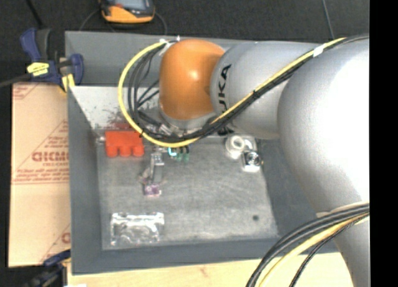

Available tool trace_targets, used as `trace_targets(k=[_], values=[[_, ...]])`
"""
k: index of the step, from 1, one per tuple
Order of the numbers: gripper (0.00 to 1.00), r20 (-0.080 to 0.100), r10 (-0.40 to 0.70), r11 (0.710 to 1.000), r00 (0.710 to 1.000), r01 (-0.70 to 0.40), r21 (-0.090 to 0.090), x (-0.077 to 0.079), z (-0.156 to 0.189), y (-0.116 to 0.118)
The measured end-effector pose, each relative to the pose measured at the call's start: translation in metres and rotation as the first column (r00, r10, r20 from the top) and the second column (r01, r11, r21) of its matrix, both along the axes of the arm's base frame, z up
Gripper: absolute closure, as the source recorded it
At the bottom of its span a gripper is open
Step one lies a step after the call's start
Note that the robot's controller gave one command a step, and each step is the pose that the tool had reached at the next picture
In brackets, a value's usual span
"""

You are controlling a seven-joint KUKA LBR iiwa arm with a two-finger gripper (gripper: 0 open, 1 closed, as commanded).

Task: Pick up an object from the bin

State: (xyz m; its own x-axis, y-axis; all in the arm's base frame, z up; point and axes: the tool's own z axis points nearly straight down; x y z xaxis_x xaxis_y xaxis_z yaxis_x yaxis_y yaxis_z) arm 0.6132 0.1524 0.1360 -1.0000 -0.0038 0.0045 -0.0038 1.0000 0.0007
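The gripper hangs low in the grey bin, just below and right of the red-orange block. Its tip is at a small purplish thing, which lies apart from its neighbours and so looks an easy pick. I cannot tell whether the gripper is spread or closed. Farther below the block lies a clear plastic packet, and well right of it a white roll.

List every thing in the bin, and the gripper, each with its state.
gripper: low, over the small purple thing.
small purple thing: lying in the middle, beneath the gripper.
orange block: lying at back left.
clear packet: flat, front left.
white roll: at back right.
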Motion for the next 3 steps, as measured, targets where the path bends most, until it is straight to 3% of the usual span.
trace_targets(k=[1, 2, 3], values=[[0.0, 0.02, 0.182, 0.983, 0.983, -0.183, -0.001, 0.039, -0.062, 0.03], [0.0, 0.007, 0.212, 0.977, 0.977, -0.212, -0.002, -0.015, -0.033, -0.007], [0.0, 0.005, 0.444, 0.896, 0.896, -0.444, -0.002, -0.02, -0.035, -0.038]])
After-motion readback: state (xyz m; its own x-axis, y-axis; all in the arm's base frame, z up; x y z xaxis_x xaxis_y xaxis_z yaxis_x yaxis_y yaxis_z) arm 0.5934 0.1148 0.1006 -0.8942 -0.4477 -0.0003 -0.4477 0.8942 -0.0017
